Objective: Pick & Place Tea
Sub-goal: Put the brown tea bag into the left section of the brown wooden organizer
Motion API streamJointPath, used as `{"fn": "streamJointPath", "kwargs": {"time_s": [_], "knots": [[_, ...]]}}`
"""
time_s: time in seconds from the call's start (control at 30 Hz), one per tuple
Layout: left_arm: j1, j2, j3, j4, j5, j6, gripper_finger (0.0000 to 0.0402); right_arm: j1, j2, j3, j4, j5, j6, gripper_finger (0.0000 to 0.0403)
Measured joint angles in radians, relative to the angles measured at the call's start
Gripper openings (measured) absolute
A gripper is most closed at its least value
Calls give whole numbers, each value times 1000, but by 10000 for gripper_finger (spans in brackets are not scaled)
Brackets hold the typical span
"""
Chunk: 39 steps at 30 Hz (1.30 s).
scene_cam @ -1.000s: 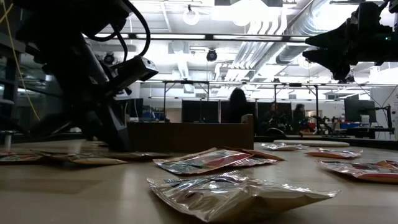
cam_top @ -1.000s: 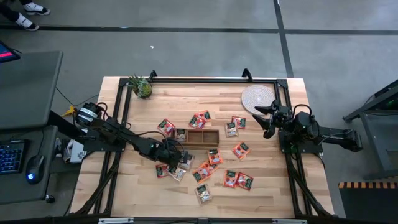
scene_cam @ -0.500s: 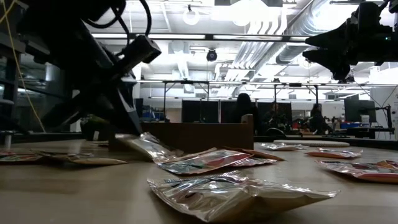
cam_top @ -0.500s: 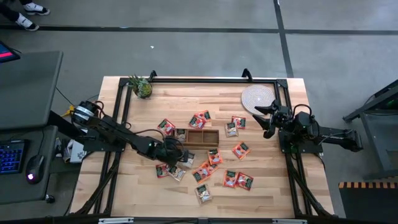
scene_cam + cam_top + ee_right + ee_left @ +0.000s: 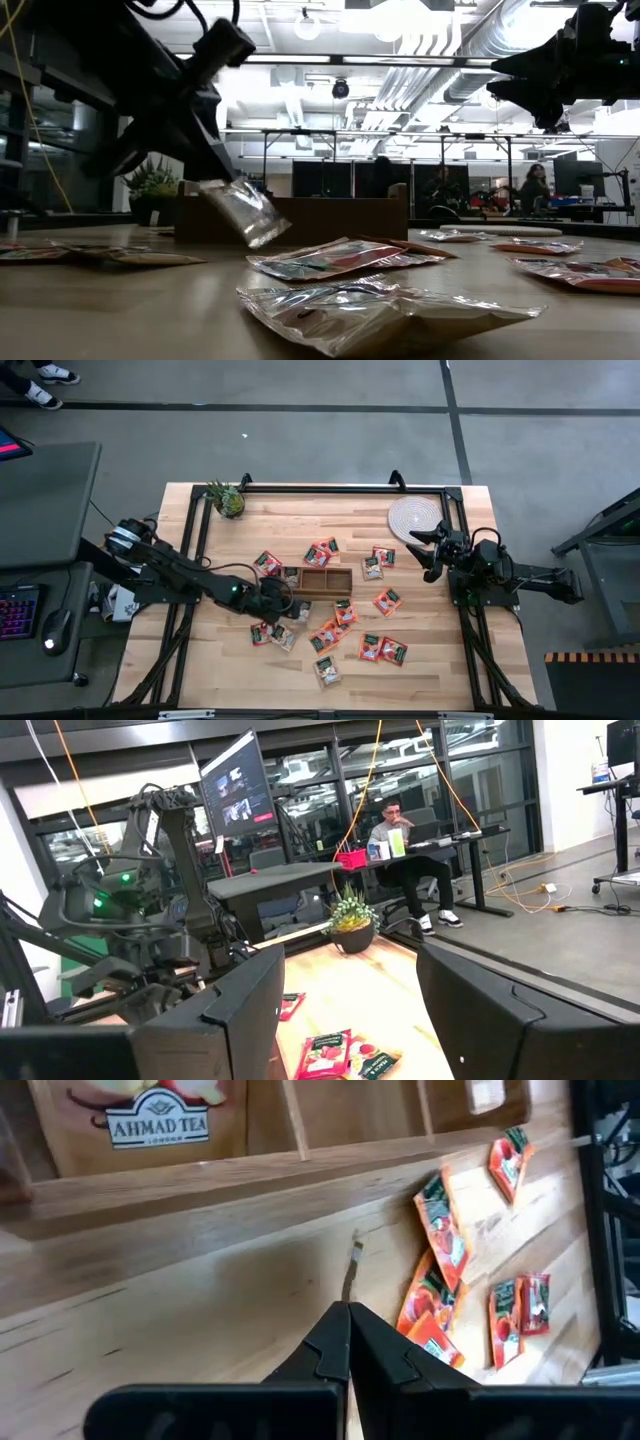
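Carry step in hand. Left tool [image 5: 215, 182] clamped on one tea sachet [image 5: 243, 211], hanging just below it, clear of desk [image 5: 250, 670]. Wooden box [image 5: 320, 581] just ahead; next: carry over a compartment, release. Right tool [image 5: 425, 550] idle, wide.

My high view looks straight down; low view sits level at tabletop; both share the box [image 5: 326, 580], close beyond my left fingers [image 5: 345, 1350].

"AHMAD TEA LONDON" stands on a label inside the wooden box [image 5: 250, 1160] (dark lettering, left wrist view); nothing else is legible.
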<state>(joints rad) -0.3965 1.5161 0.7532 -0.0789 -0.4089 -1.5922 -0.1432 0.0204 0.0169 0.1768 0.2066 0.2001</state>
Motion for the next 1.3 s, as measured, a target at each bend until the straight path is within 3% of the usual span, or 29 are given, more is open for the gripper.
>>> {"fn": "streamJointPath", "kwargs": {"time_s": [0.4, 0.77, 1.03, 1.3], "knots": [[-33, -77, 1, 31, -104, 150, 0, 0, 0, 0, 0, 0, 0, 224], [-63, -258, 2, -131, -286, 238, 0, 0, 0, 0, 0, 0, 0, 225], [-62, -322, 2, -231, -291, 266, 0, 0, 0, 0, 0, 0, 0, 224], [-62, -299, 1, -244, -206, 287, 0, 0, 0, 0, 0, 0, 0, 225]]}}
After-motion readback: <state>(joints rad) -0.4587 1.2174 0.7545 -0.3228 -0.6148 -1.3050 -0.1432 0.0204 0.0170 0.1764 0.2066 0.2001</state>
